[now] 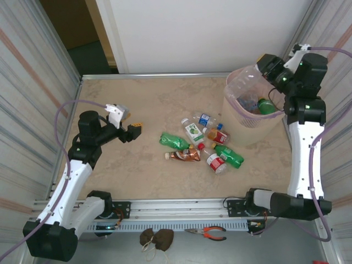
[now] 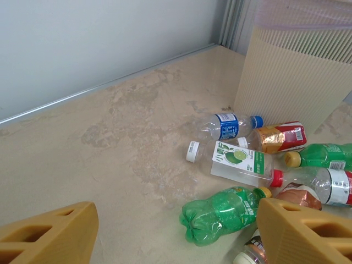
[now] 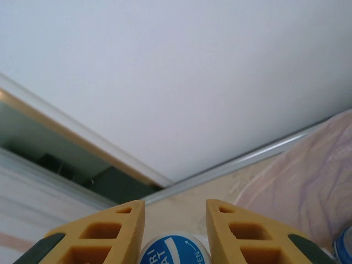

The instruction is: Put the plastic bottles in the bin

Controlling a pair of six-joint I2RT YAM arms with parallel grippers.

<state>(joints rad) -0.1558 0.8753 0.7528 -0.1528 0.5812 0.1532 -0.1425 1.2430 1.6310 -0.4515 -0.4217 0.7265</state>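
Note:
Several plastic bottles lie in a cluster on the tan table left of the bin point(image 1: 242, 124): a green one point(image 1: 174, 141), an amber one point(image 1: 184, 155), a clear lime-label one point(image 1: 193, 132) and a blue-label one point(image 1: 204, 119). My left gripper point(image 1: 127, 121) hovers open to their left. In the left wrist view its fingers frame the green bottle point(image 2: 225, 212), with nothing between them, and the ribbed beige bin point(image 2: 297, 71) stands behind. My right gripper point(image 1: 269, 69) is above the bin's pink-lined rim, shut point(image 3: 175, 212) on a bottle with a blue-and-white cap point(image 3: 175, 250). A green bottle point(image 1: 267, 105) lies inside the bin.
Metal-framed walls close in the table on both sides, and a white panel stands at the back. Orange-handled pliers point(image 1: 208, 233) and a brown pouch point(image 1: 155, 237) lie below the front rail. Bare table stretches between the left gripper and the bottles.

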